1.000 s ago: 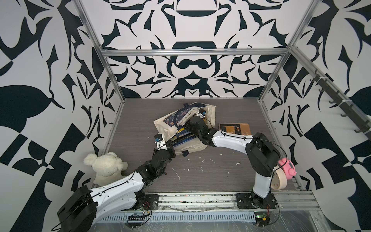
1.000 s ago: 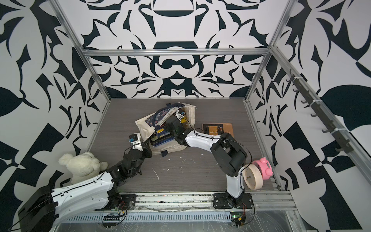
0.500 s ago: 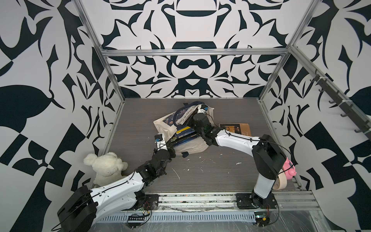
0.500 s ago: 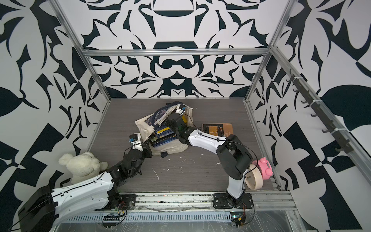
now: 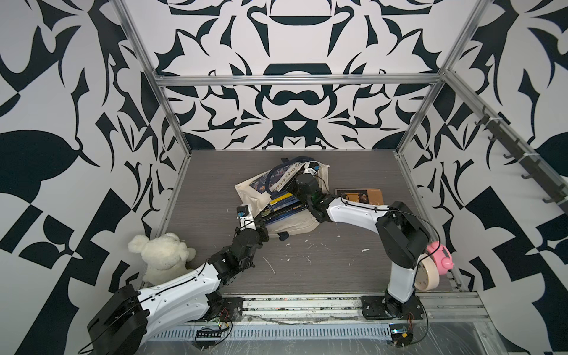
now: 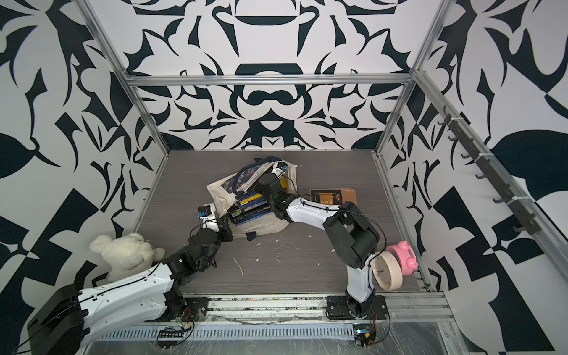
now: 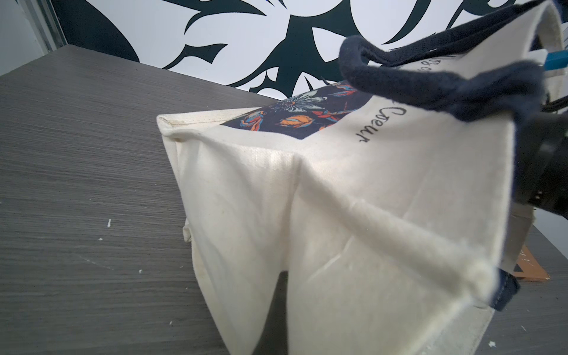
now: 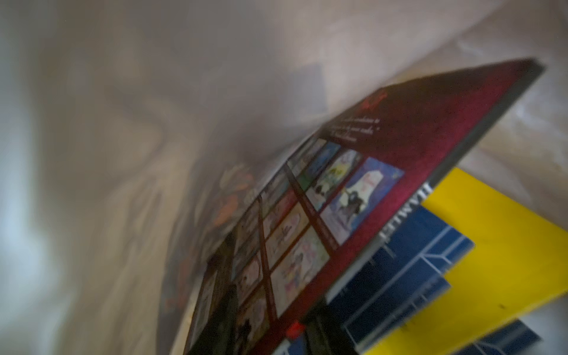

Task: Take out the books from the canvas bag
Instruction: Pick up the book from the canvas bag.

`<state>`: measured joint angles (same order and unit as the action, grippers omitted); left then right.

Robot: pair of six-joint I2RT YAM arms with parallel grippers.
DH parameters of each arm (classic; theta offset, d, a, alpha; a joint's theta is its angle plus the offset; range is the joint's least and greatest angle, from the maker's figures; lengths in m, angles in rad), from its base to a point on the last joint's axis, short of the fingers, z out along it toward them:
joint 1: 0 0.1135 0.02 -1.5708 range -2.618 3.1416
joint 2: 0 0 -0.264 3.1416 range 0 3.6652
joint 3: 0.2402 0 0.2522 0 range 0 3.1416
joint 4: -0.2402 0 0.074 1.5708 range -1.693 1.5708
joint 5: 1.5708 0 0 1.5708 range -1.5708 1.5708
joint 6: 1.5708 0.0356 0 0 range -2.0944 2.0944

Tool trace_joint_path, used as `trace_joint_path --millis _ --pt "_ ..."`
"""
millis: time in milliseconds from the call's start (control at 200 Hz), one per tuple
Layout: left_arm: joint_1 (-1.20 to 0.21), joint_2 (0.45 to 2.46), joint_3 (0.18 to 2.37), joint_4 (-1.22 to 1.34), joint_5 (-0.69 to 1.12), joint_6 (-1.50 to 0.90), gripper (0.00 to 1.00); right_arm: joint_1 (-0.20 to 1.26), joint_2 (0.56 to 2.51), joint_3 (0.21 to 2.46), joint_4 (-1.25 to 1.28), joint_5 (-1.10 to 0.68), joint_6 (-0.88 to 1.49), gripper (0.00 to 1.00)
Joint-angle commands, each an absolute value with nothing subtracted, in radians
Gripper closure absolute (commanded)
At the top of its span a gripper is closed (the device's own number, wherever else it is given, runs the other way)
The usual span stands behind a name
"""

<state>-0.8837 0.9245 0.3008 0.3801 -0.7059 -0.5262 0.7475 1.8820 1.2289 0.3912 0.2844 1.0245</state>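
Jaws of L gripper are together, tip at the near-left edge of the canvas bag; can't tell if cloth is pinched betw. them. R gripper reaches into the bag from the right. Its jaws are apart, w/ the dark red book betw. them.

Bag lies on its side mid-table, floral-print side up & lifted, plain side flat on the tabletop. Books sit stacked inside, edges showing in the gap in both top views.

R wrist view is blurry: dark red book w/ a grid of small pics is on top, HAMLET on a spine just under it. Below are a blue book & a yellow book, cloth all round.

Brown-black book lies flat on the table just right of the bag, outside it. Plush bear sits near-left, well apart from the bag.
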Motion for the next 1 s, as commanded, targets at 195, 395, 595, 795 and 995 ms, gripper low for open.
trace_joint_path --millis 195,395,595,795,995 --pt "-0.885 0.896 0.288 0.42 -0.689 -0.52 1.0 0.742 1.956 1.273 0.617 0.269 1.126 0.67" --pt "-0.885 0.887 0.285 0.42 -0.693 -0.52 1.0 0.741 1.946 1.253 0.604 0.268 1.136 0.89" --pt "-0.885 0.884 0.282 0.419 -0.704 -0.525 1.0 0.748 1.858 1.203 0.54 0.204 1.098 1.0" --pt "-0.885 0.884 0.289 0.4 -0.725 -0.54 1.0 0.769 1.71 1.106 0.461 0.15 1.016 1.0" --pt "-0.885 0.88 0.289 0.399 -0.723 -0.541 1.0 0.77 1.541 0.987 0.411 0.064 0.932 1.0"
